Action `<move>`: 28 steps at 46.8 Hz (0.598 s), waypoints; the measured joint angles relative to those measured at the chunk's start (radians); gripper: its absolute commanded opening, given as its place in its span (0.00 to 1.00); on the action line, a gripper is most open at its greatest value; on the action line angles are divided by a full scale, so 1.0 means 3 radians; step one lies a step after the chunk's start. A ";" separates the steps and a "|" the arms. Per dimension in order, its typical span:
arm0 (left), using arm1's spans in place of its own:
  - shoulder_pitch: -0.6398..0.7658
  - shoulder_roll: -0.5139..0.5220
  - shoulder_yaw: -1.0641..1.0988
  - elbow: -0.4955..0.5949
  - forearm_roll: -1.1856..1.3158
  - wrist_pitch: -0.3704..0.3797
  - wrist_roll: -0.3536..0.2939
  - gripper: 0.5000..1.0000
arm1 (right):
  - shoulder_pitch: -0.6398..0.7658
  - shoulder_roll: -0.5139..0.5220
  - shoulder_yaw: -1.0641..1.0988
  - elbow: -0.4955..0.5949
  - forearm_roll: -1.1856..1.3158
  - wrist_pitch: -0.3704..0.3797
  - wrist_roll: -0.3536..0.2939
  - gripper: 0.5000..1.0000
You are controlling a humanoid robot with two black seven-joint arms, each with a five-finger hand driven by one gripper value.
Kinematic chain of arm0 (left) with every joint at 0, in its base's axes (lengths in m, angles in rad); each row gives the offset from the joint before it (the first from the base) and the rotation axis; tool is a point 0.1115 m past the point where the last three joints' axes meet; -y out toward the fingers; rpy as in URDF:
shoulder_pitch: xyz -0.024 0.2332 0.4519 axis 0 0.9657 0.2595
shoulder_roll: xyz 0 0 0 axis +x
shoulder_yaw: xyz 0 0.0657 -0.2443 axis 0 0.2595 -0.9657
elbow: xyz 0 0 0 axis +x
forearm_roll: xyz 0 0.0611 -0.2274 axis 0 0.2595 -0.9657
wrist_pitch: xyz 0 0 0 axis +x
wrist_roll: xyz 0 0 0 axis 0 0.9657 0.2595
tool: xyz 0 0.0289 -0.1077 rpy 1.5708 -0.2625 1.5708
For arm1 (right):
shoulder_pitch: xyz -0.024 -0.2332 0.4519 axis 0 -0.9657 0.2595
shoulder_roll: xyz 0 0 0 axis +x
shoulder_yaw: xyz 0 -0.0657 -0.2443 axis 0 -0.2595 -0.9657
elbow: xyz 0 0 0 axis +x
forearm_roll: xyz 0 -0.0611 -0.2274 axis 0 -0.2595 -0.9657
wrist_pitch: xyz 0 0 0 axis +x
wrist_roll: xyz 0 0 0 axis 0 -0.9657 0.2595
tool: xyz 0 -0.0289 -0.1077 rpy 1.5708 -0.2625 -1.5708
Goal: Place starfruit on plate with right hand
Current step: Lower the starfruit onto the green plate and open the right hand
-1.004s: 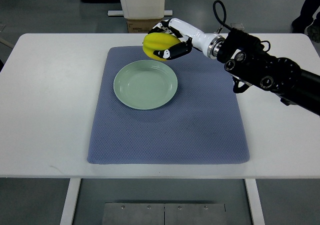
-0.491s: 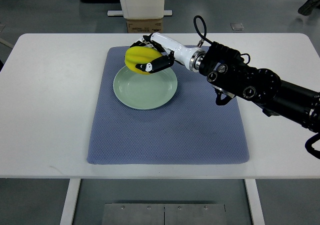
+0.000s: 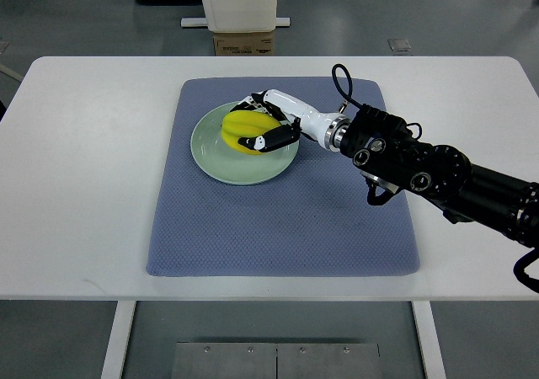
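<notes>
Right hand (image 3: 268, 125), arm entering from the right edge, fingers wrapped around the starfruit (image 3: 244, 131), sits directly over the green plate (image 3: 221, 163), fruit inside the rim toward the far half; cannot tell if it touches the plate surface. Release looks like the step left. Starfruit yellow, ridged, oblong, long axis roughly left-right. Plate on blue mat (image 3: 278, 219) on white desk (image 3: 84, 168). Left hand not visible

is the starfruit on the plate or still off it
Over the plate: the starfruit lies within the green plate rim, right robot hand shut on it. Actual contact cannot be told.
</notes>
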 measured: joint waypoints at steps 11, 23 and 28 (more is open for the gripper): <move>0.0000 0.0000 -0.0001 0.0000 0.0000 0.0003 0.0000 1.00 | -0.0064 0.0000 0.0000 -0.0101 -0.0013 -0.0043 -0.0089 0.16; 0.0000 0.0000 -0.0001 0.0000 0.0000 0.0002 0.0000 1.00 | -0.0095 0.0000 -0.0005 -0.0135 -0.0014 -0.0048 -0.0170 0.46; 0.0000 0.0000 0.0000 0.0000 0.0000 0.0002 0.0000 1.00 | -0.0100 0.0000 -0.0006 -0.0133 -0.0014 -0.0049 -0.0199 0.59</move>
